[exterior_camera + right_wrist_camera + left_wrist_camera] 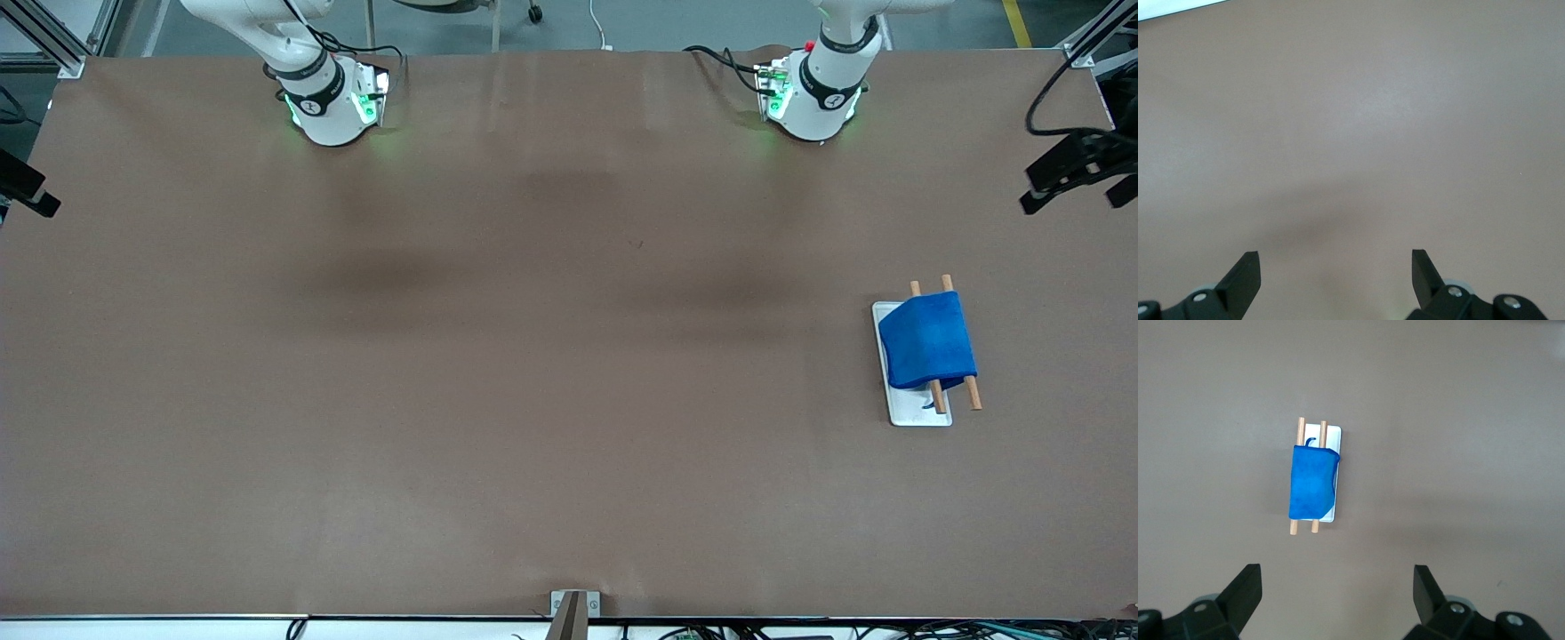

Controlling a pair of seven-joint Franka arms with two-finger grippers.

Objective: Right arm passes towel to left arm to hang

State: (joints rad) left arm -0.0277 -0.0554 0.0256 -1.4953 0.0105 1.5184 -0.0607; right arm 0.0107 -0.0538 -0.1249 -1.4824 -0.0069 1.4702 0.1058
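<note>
Left end effector [1335, 587] and right end effector [1335, 267] spread apart (empty); towel [927, 340] draped over rack [912, 404].

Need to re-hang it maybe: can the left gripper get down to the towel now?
Probably yes: the left gripper is open high over the towel, draped on the rack, with nothing in between.

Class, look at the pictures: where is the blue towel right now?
The towel hangs over the two wooden bars of a small rack on a white base, toward the left arm's end of the table; no gripper touches it.
</note>
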